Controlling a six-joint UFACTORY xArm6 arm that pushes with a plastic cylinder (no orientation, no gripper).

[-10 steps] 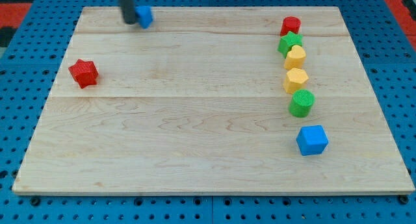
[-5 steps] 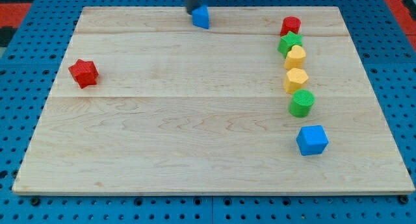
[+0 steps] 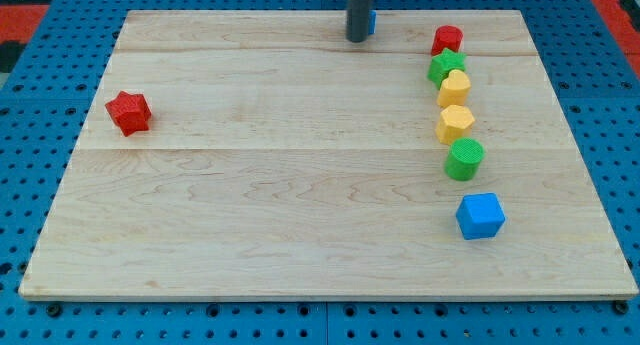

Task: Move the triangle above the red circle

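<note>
The blue triangle sits near the board's top edge, mostly hidden behind my rod; only a sliver shows on the rod's right side. My tip rests on the board at the triangle's left, touching it. The red circle lies further to the view's right, at the top of a column of blocks, with a gap between it and the triangle.
Below the red circle stand a green star, a yellow block, a yellow hexagon and a green cylinder. A blue cube lies lower right. A red star lies at the left.
My tip and the blue triangle have slid to the view's right along the top edge, from the upper left to right of the middle. The other blocks have not moved.
</note>
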